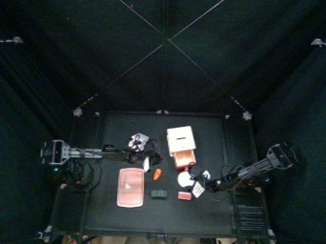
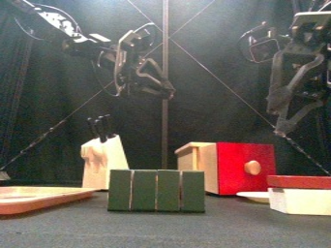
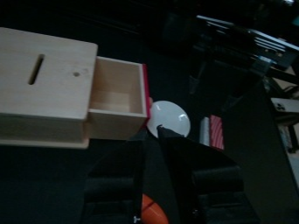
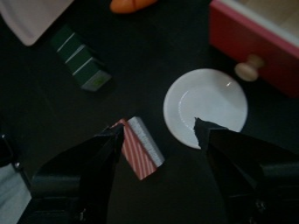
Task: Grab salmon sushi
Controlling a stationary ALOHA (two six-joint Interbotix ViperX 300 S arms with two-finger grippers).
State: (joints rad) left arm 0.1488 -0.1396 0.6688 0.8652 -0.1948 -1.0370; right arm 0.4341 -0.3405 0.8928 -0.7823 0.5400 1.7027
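The salmon sushi (image 1: 155, 174) is a tiny red-and-white striped piece lying on the table in front of the white plate (image 1: 192, 176). In the right wrist view the sushi (image 4: 132, 4) shows as a red-and-white striped block between the jaws. My right gripper (image 4: 158, 131) hangs wide open and holds nothing, above the sushi and the plate (image 4: 208, 105). My left gripper (image 1: 140, 145) hovers high at the table's left, jaws partly open, with an orange bit (image 3: 149, 208) showing below them.
A tan box (image 1: 182, 141) with its red drawer (image 1: 185, 160) pulled out stands behind the plate. A green block (image 2: 157, 190) lies at the front. A pale knife block (image 2: 104, 160) stands at the left, under the left arm. A red-and-white piece (image 2: 297, 194) sits at the front right.
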